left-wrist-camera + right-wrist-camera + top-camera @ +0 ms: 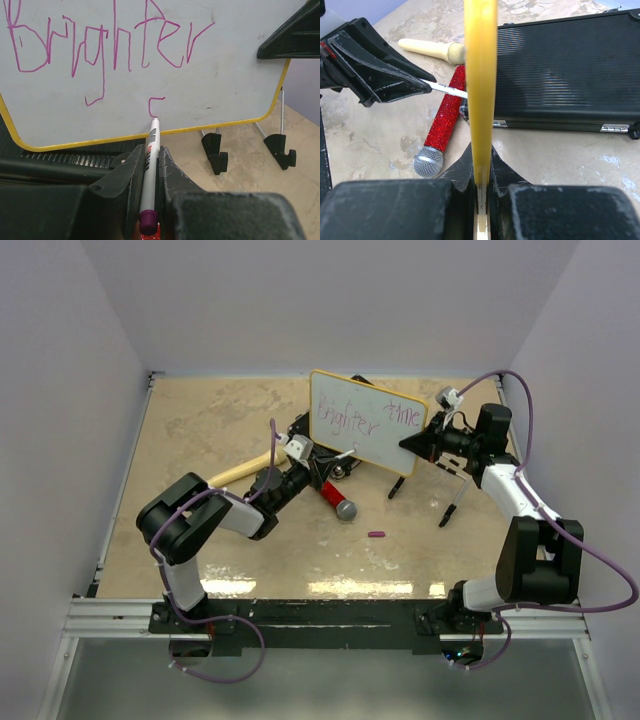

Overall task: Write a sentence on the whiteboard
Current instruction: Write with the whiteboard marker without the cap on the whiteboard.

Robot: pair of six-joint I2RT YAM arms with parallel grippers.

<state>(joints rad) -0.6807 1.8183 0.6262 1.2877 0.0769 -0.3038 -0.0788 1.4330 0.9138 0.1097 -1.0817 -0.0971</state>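
- From above: the right hand point(416, 444) is clamped shut on the side edge of the whiteboard point(365, 425). It holds the board up off the tabletop point(200, 430), with the face tilted toward the left hand point(318, 462), which reaches in at the board's lower edge.
- The sentence point(348, 420) so far reads "Brighter", with "time" nearer the right hand. A red microphone point(333, 498) lies just beside the left hand, and a small purple cap point(376, 535) sits apart, nearer the arm bases.
- Left wrist: the left hand is closed tight on a marker point(149, 170). Its tip touches the board just ahead of the fingers, at the foot of a small hooked stroke below "Brighter" and just above the yellow rim.
- Right wrist: the board's yellow rim runs straight out from between the closed fingers. A black case point(560, 75) lies beyond on one side, and the left hand with the marker is on the other.
- I judge the writing to be midway, with a new letter on a second line only just started.
- The next stroke, I reckon, calls for steady tip pressure and short moves, since there is little white below it. The right hand needs to hold the board firm meanwhile.
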